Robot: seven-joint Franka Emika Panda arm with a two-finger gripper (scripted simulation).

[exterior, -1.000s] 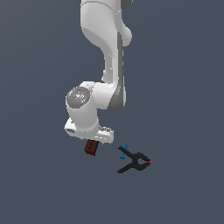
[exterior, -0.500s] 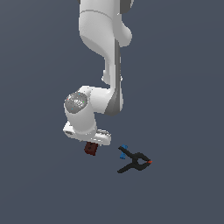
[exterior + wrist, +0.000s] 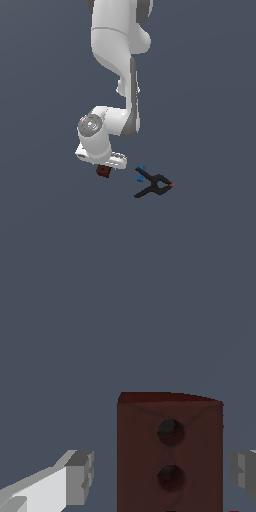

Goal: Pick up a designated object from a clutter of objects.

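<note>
The step in hand is judged to be the closing of the grasp on the dark red-brown block [image 3: 170,456]. In the wrist view the block is seen between the two fingers [image 3: 80,476], with a clear gap on each side, so the jaws are spread and nothing is yet gripped. The block sits nearer one finger than the other (the gap on the far side is visibly wider), so a small sideways correction would be advised before closing, lest the block be pushed or turned by the first pad to touch. The flat side faces should be met squarely.

In the exterior view the block [image 3: 103,170] is found on the grey table [image 3: 210,100], directly under the gripper [image 3: 102,162], whose body hides most of it. The black clamp [image 3: 154,184] lies nearby toward the exterior view's right, apart from the block, and should not be disturbed by a straight descent.

The block is brick-like: sharp-edged, flat-faced, matte, with round holes bored in its face. Such rigid, flat sides are expected to hold well under a firm pinch. The clamp is slender and splayed, with an orange tip.
</note>
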